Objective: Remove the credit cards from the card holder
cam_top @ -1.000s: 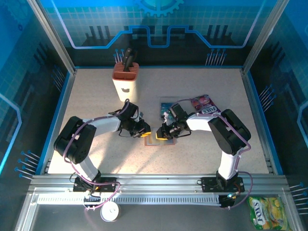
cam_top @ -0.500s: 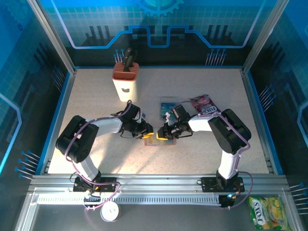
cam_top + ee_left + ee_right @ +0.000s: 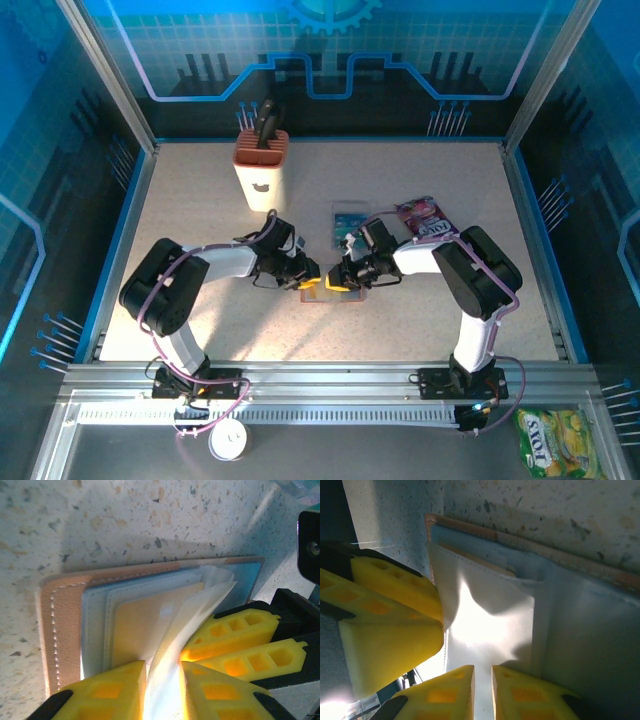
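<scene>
The card holder [image 3: 326, 292] lies open on the speckled table between both arms, brown edge [image 3: 59, 630] outward and blue-grey pockets [image 3: 585, 630] inside. My left gripper [image 3: 308, 277] is part open around a pale inner pocket flap [image 3: 200, 595], which stands up between its yellow fingers [image 3: 162, 669]. My right gripper [image 3: 338, 278] is part open at the same pale flap from the other side [image 3: 482, 672]. A yellowish card face [image 3: 142, 627] shows inside a pocket; the rest of the credit cards are hidden in the holder. Each wrist view also shows the other gripper's yellow fingers close by.
A white block with an orange top [image 3: 260, 168] stands at the back left. A purple snack packet [image 3: 424, 214] and a small bluish flat piece [image 3: 347, 217] lie just behind the grippers. A yellow-green packet [image 3: 553, 440] lies beyond the near rail.
The left arm has edged right, bringing its gripper closer to the right one over the holder. The right gripper has hardly moved.
</scene>
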`<control>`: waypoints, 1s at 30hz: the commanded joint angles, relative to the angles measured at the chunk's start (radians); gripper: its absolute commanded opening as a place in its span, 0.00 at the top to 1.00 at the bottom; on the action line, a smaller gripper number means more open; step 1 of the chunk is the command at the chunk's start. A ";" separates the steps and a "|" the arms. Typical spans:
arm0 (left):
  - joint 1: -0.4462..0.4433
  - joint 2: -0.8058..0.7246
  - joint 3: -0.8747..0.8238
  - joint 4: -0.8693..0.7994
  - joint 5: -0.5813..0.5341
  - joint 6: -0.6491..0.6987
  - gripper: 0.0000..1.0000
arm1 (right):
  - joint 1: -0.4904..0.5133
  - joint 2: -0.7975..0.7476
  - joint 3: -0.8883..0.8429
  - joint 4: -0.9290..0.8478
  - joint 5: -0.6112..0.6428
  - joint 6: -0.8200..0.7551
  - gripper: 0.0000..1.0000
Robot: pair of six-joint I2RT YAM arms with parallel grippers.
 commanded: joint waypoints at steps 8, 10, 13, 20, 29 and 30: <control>-0.015 -0.015 0.016 -0.005 0.029 -0.026 0.80 | -0.006 -0.045 -0.035 0.012 0.000 0.041 0.80; -0.016 -0.026 0.022 -0.014 0.030 -0.025 0.80 | -0.009 -0.086 -0.032 -0.011 0.024 0.038 0.78; -0.021 -0.038 0.034 -0.033 0.028 -0.022 0.80 | -0.019 -0.144 -0.028 -0.048 0.045 0.026 0.78; -0.043 -0.032 0.071 -0.048 0.028 -0.025 0.79 | -0.063 -0.264 -0.022 -0.142 0.086 -0.012 0.78; -0.081 0.016 0.127 -0.054 0.025 -0.031 0.80 | -0.104 -0.327 -0.038 -0.196 0.099 -0.038 0.78; -0.084 0.022 0.135 -0.055 0.026 -0.031 0.80 | -0.106 -0.330 -0.041 -0.196 0.099 -0.038 0.78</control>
